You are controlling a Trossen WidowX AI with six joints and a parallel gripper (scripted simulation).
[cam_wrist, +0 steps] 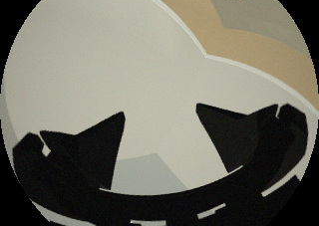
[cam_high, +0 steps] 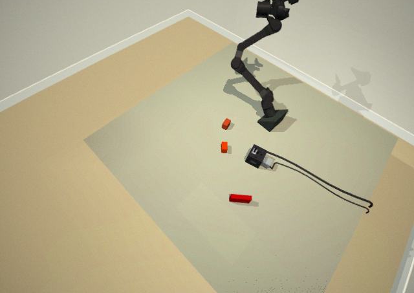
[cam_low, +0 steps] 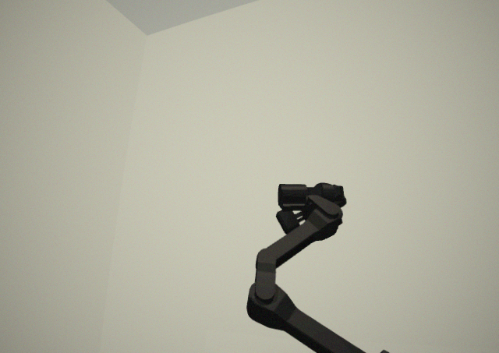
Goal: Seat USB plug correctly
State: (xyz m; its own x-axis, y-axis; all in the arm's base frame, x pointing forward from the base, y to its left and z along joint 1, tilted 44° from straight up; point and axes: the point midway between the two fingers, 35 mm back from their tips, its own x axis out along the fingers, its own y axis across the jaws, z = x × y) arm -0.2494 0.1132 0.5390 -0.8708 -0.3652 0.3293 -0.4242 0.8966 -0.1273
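The black power cube [cam_high: 253,159] stands on the table [cam_high: 150,143], in front of the arm's base in the top view. Its top shows a small white outline and dark openings. A pale, whitish block [cam_high: 268,162] sits against its right side, with a thin black cable by it. A thicker cable starts at the cube's upper right edge. The USB plug, which way round it is and how deep it sits cannot be made out. My gripper [cam_wrist: 160,111] is open and empty, raised high above and behind the cube, with walls and ceiling between its fingers in the wrist view.
Two orange blocks [cam_high: 226,123] [cam_high: 224,147] lie left of the cube. A red bar [cam_high: 240,198] lies in front of it. Two black cables [cam_high: 321,178] run from the cube side toward the table's right edge. The arm's base [cam_high: 272,119] stands behind the cube.
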